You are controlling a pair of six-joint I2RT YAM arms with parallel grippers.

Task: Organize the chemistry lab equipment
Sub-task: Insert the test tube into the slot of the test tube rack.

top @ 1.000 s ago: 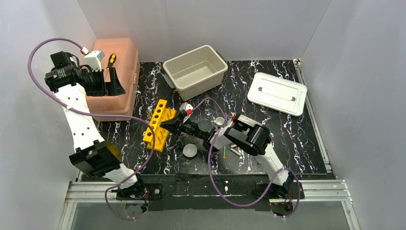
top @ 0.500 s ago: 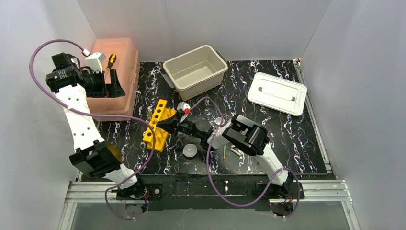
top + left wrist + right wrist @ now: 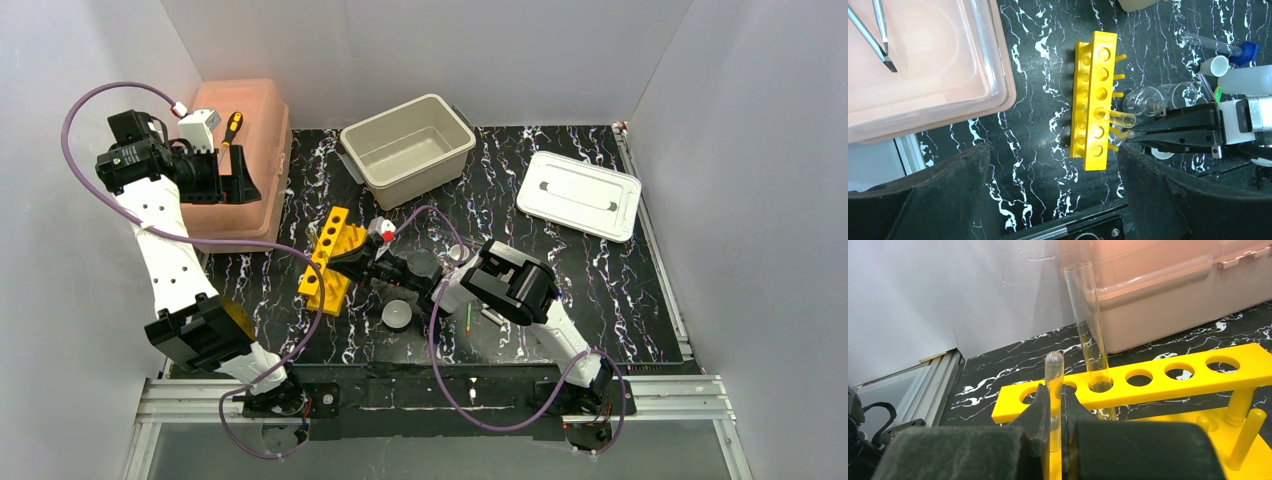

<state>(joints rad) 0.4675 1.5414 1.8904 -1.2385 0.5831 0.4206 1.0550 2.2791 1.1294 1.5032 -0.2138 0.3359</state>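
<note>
The yellow tube rack (image 3: 328, 262) stands mid-table, and one clear glass tube (image 3: 1087, 315) stands upright in one of its holes. My right gripper (image 3: 342, 262) is at the rack's right side, shut on a second glass tube (image 3: 1054, 371). That tube's rounded end pokes out past the fingertips (image 3: 1040, 405), just in front of the rack's top bar (image 3: 1173, 375). My left gripper (image 3: 1053, 195) hangs open and empty high over the pink box's near edge. A flask (image 3: 1143, 100), a blue-capped tube (image 3: 1208, 44) and a white bottle (image 3: 1248, 80) lie right of the rack. The white bowl (image 3: 397, 315) and green spoon (image 3: 468, 318) sit nearer the front.
The translucent pink box (image 3: 255, 130) at the back left has a screwdriver (image 3: 232, 125) lying on top. A grey bin (image 3: 407, 148) stands at the back centre, and its white lid (image 3: 580, 195) lies to the right. White walls enclose the black marbled table (image 3: 620, 290).
My right gripper has barely moved, still holding the tube at the rack. The left arm has hardly moved.
</note>
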